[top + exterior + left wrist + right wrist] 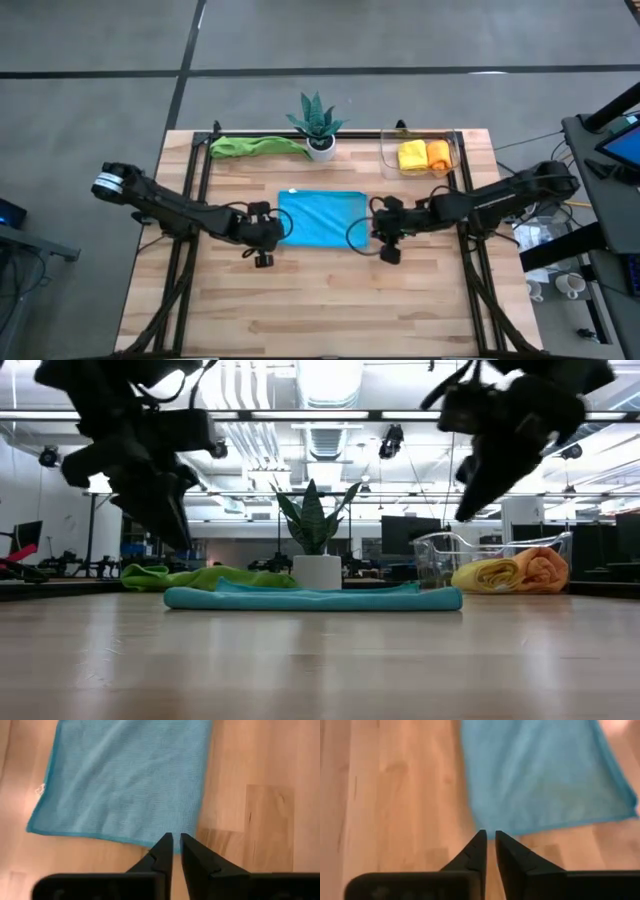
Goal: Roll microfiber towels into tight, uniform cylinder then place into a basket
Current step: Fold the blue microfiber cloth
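A light blue microfiber towel (pixel 322 218) lies spread flat on the wooden table's middle. My left gripper (pixel 285 228) hovers just off its left edge (pixel 176 840). My right gripper (pixel 377 224) hovers off its right edge (pixel 490 836). Both are raised above the table (pixel 175 525) (pixel 470 510) and slant down toward the towel. Each has its fingers a narrow slit apart with nothing between them. The clear basket (pixel 455 150) at the far right holds a yellow roll (pixel 411 156) and an orange roll (pixel 438 155). A green towel (pixel 255 146) lies crumpled at the far left.
A potted spiky plant (pixel 318 125) in a white pot stands at the far edge, between the green towel and the basket. Bare wood stretches from the blue towel to the near edge (pixel 320 310).
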Controlling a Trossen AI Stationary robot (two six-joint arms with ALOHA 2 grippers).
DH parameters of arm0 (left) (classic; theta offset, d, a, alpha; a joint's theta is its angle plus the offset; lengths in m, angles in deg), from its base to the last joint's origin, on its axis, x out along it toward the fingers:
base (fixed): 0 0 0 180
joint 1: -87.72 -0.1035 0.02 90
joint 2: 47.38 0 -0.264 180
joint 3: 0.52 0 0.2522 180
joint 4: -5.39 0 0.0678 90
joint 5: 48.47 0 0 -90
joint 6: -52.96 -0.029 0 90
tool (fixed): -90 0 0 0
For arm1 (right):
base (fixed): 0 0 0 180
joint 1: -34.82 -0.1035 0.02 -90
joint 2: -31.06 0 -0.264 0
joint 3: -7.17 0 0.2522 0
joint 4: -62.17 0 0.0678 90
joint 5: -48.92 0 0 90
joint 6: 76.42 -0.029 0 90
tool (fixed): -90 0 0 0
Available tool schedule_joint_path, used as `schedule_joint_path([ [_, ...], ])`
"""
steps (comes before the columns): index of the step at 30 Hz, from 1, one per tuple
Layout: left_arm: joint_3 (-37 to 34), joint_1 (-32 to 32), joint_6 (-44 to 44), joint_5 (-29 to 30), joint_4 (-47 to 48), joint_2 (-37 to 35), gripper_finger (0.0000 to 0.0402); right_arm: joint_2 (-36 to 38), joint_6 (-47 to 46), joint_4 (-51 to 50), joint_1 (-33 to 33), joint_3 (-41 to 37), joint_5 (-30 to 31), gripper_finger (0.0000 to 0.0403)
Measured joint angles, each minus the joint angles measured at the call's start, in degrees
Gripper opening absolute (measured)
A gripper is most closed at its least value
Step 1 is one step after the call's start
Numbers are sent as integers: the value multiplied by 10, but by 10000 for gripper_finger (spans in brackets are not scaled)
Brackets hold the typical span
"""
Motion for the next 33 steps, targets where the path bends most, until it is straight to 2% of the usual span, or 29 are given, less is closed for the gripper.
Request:
schedule_joint_path([
  [5, 32, 3, -13, -36, 25, 24, 82, -2, -10, -24, -52, -4, 22, 87],
  [10, 35, 14, -48, -45, 65, 73, 146, -56, 16, -23, -88, 1, 25, 147],
  [14, 32, 14, -74, -45, 75, 116, 180, -101, 47, -22, -93, 21, 26, 180],
  [20, 35, 15, -78, -19, 65, 133, 191, -138, 92, -28, -92, 59, 25, 192],
  [25, 38, 19, -77, -11, 70, 88, 191, -139, 102, -81, -92, 84, 26, 188],
  [33, 37, 22, -80, -10, 42, 81, 191, -124, 78, -94, -92, 67, 30, 187],
])
